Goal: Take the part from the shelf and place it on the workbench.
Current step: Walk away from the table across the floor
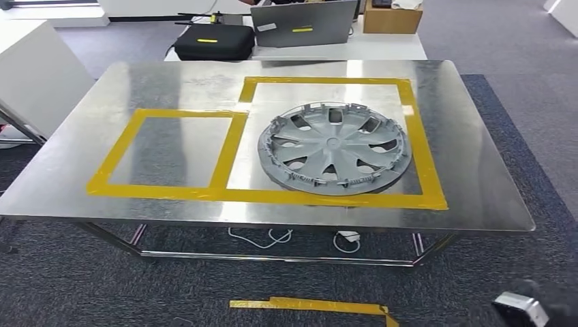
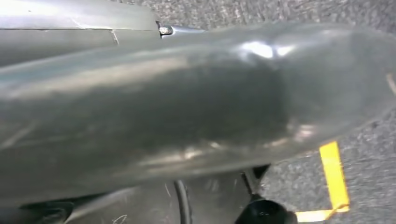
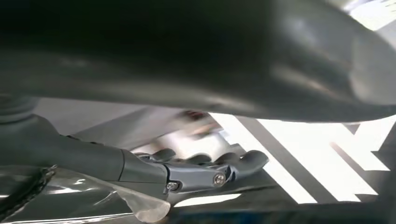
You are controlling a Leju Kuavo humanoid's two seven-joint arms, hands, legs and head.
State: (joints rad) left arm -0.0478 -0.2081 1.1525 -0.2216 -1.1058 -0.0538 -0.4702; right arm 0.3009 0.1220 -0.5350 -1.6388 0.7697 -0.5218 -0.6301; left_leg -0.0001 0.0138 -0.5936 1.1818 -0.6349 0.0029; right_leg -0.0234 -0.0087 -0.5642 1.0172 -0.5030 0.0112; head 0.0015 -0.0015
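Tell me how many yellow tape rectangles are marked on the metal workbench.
2: a smaller yellow tape rectangle on the left, and a larger yellow tape rectangle on the right, around the grey plastic wheel cover.

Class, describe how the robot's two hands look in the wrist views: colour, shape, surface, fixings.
The left hand is a smooth, glossy grey rounded cover with a small silver screw and a thin black cable nearby. The right hand has a dark glossy cover and slim grey metal fingers with rounded tips and silver screw heads.
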